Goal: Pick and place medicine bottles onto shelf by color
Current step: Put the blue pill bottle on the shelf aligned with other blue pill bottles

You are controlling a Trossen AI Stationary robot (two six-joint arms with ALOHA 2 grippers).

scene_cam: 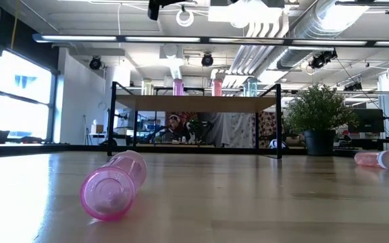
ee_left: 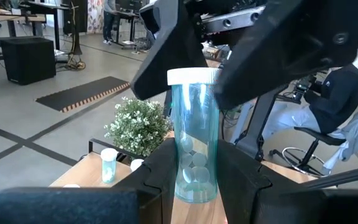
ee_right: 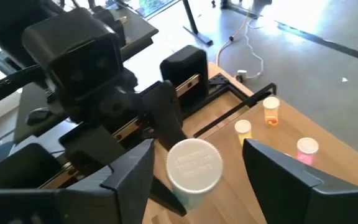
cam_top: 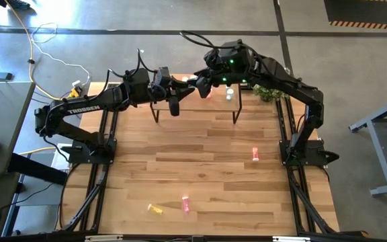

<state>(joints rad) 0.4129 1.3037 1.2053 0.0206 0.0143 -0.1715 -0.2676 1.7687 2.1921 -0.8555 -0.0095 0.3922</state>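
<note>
The left gripper point(ee_left: 194, 180) squeezes a pale green bottle point(ee_left: 194, 140) upright, and the right gripper point(ee_right: 194, 162) (fingers wide) waits to take it above the shelf point(cam_top: 193, 101).

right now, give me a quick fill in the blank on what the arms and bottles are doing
1. The left gripper holds a pale green bottle with a ___ cap.
2. The right gripper stands ___ around that cap, its fingers apart from it.
3. On the tabletop, a yellow bottle lies beside a ___ one.
4. The bottles on the shelf stand ___.

Missing words: white; open; pink; upright
</note>
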